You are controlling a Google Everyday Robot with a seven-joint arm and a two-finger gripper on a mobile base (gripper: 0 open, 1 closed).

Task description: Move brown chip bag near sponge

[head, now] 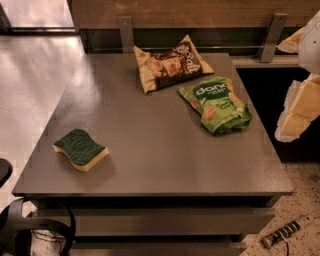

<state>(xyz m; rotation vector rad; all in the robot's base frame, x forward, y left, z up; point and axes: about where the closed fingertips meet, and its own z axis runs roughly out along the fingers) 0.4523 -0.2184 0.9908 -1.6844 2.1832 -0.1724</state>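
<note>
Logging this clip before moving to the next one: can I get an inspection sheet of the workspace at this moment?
Surface: grey table, flat top.
Job's things: brown chip bag at the far edge; sponge near the front left corner, well apart from the bag.
Clutter: green snack bag just right of the chip bag.
Grippers: hand off the table's right side, touching nothing.
Cables: black loop lower left; striped cord-like object on the floor, lower right.
Surroundings: wood panel and metal brackets behind.

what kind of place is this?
Probably an office kitchenette: grey counter with brown chip bag, green snack bag and sponge, wood wall behind. Gripper is at the right, off the counter.
</note>
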